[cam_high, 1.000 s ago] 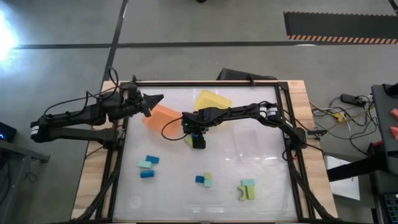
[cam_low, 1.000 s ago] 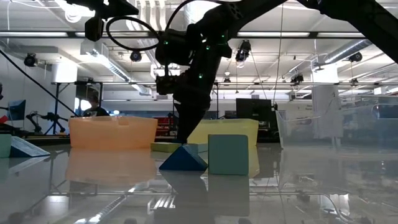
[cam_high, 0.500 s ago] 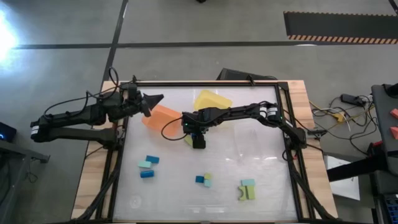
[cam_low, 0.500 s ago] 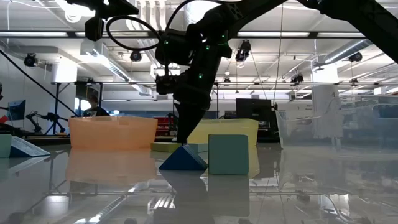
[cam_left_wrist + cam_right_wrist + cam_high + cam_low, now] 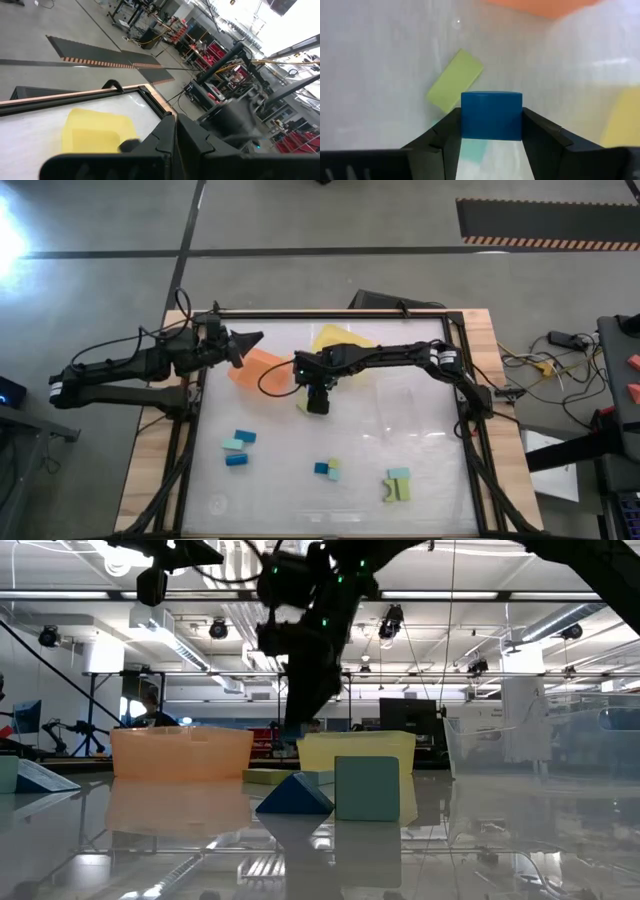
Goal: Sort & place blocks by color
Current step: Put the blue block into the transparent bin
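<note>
Right arm lifts a blue block clear of the table (image 5: 420, 470)

The right pincer (image 5: 491, 131), low a second ago, now hangs above the table beside the orange tray (image 5: 262, 367), clamping the blue block (image 5: 491, 115); sorting has started. The left pincer (image 5: 250, 340) waits closed at the table's edge.

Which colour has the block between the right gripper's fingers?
Blue. The block shows best in the right wrist view.

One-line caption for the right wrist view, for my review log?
Right hand shut on a blue block, lifted above a yellow-green bar on the white table.
</note>
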Action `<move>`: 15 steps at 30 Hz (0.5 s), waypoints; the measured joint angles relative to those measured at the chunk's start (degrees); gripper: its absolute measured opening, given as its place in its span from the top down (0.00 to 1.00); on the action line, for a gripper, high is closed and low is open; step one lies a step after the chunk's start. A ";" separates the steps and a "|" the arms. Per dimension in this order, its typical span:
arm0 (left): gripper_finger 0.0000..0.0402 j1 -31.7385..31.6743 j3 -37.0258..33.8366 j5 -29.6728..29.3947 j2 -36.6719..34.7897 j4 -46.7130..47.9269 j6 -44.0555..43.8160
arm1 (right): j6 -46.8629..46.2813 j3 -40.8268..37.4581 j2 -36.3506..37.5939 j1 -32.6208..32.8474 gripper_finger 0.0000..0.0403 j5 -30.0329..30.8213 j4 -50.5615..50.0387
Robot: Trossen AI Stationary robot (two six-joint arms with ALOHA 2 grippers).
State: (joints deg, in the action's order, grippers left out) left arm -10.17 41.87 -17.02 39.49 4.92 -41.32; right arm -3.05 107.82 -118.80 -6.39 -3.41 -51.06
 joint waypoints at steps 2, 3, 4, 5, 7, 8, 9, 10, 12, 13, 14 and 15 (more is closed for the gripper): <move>1.00 0.01 0.00 0.00 0.02 0.02 0.00 | -5.08 0.73 1.89 0.00 0.59 -0.03 -2.03; 1.00 0.00 0.00 0.00 0.11 0.03 0.00 | -8.16 0.95 3.02 0.00 0.59 -0.05 -3.15; 1.00 0.00 0.00 0.00 0.20 -0.03 0.00 | -11.42 0.97 4.31 0.00 0.59 -0.09 -4.25; 1.00 0.02 0.00 0.00 0.24 0.02 0.02 | -14.95 0.97 5.53 0.00 0.59 -0.09 -5.47; 1.00 0.00 0.00 0.00 0.32 0.01 0.02 | -22.09 0.89 7.94 0.00 0.59 -0.15 -7.58; 1.00 0.02 0.00 0.00 0.50 -0.01 0.02 | -25.87 0.88 9.16 0.00 0.59 -0.12 -8.88; 1.00 0.00 0.00 0.00 0.61 -0.03 0.02 | -29.31 0.86 10.37 0.00 0.59 -0.10 -10.26; 1.00 0.00 0.00 0.00 0.61 0.03 0.02 | -32.45 0.86 11.43 0.00 0.59 -0.07 -11.47; 1.00 0.01 0.00 -0.04 0.78 -0.01 0.02 | -38.17 0.86 13.63 0.00 0.59 0.08 -13.85; 1.00 0.01 0.04 -0.06 0.97 -0.13 0.02 | -40.49 0.78 14.66 0.02 0.59 0.35 -15.52; 1.00 0.00 0.07 -0.09 1.08 -0.32 0.02 | -42.74 0.70 15.44 0.12 0.59 0.55 -16.88; 1.00 0.00 0.04 -0.09 1.15 -0.36 0.01 | -44.58 0.59 16.24 0.20 0.59 0.64 -18.09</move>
State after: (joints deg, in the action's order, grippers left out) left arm -10.17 41.91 -17.10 40.64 4.55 -41.32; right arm -47.63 108.41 -102.56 -6.19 -2.77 -69.16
